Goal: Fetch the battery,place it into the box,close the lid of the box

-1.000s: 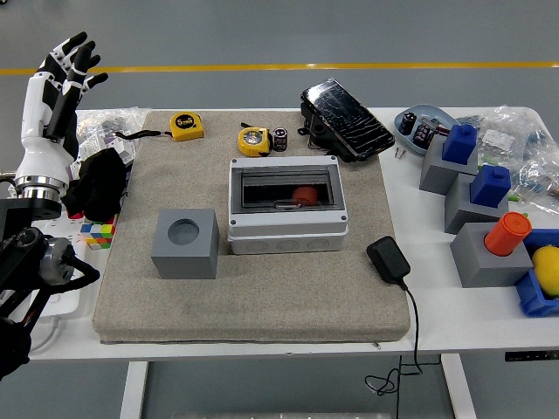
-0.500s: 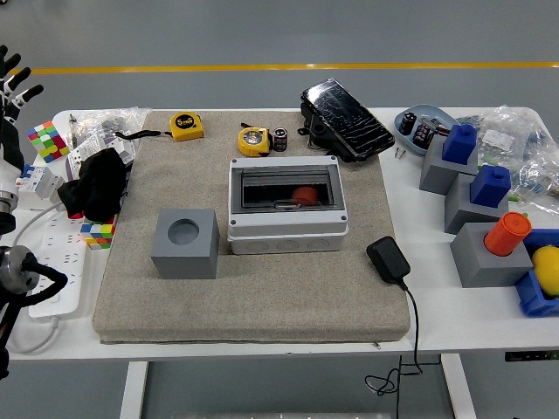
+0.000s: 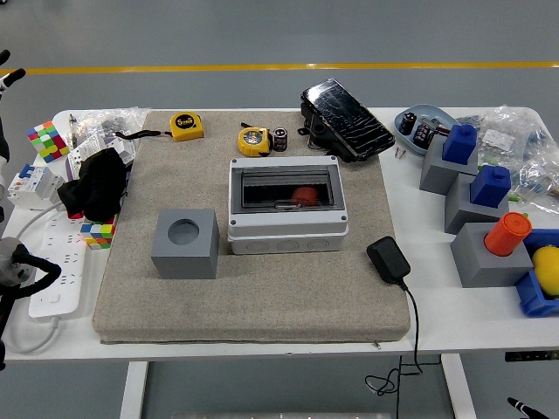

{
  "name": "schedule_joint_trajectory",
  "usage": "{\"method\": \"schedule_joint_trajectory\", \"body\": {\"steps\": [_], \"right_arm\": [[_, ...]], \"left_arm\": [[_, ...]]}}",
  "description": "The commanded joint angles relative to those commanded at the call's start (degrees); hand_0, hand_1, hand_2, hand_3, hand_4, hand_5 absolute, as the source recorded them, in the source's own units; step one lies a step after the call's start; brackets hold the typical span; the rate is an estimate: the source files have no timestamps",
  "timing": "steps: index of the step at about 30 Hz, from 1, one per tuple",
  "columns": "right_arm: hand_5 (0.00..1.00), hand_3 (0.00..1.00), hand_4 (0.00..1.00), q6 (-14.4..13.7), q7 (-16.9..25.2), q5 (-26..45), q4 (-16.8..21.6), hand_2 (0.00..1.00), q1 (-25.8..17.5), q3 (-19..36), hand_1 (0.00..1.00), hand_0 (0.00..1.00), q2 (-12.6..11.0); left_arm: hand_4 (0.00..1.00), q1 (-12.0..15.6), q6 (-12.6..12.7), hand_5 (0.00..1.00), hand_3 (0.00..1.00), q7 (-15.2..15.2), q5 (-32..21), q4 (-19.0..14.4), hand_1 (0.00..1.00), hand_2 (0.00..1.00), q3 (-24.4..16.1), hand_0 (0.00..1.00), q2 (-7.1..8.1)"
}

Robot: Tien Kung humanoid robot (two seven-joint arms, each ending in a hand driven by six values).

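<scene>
On the mat, centre: grey junction box (image 3: 287, 206), smoked lid down, something red showing through it.
Battery: black cell (image 3: 280, 139) upright beside the yellow tape measure (image 3: 253, 140), just behind the box, within easy reach.
Left hand: only fingertips (image 3: 10, 77) at the left edge; fingers' state cannot be told.
Right hand: only a fingertip at the bottom right corner.

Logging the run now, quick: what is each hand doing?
Left hand: only fingertips at the picture's left edge; cannot be told.
Right hand: only a fingertip at the bottom right corner.
</scene>
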Motion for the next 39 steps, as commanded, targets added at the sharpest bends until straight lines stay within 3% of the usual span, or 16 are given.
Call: {"method": "schedule_joint_trajectory", "body": {"steps": [5, 9, 17, 39], "right_arm": [[0.553, 0.630, 0.987, -0.2, 0.0, -0.6, 0.2, 0.691, -1.2, 1.0, 0.678, 0.647, -0.3], [0.553, 0.630, 0.987, 0.0, 0.0, -0.6, 0.0, 0.691, -1.5, 1.1, 0.678, 0.647, 0.0], [0.553, 0.630, 0.987, 0.0, 0.0, -0.6, 0.0, 0.690, -1.2, 1.6, 0.678, 0.648, 0.2], [0.554, 0.632, 0.987, -0.2, 0.1, -0.5, -0.3, 0.691, -1.5, 1.9, 0.678, 0.647, 0.6]], "left_arm": [[0.998, 1.6, -0.1, 0.690, 0.772, 0.0, 0.1, -0.8, 0.738, 0.772, 0.1, 0.554, -0.60], [0.998, 2.1, -0.2, 0.690, 0.772, 0.2, 0.2, -1.4, 0.738, 0.772, 0.2, 0.554, -0.21], [0.998, 2.3, -0.4, 0.688, 0.770, 0.4, 0.4, -2.1, 0.698, 0.765, 0.1, 0.529, 0.33], [0.998, 2.9, -0.7, 0.697, 0.764, 1.7, 1.8, -3.8, 0.644, 0.714, -0.2, 0.460, -0.01]]}}
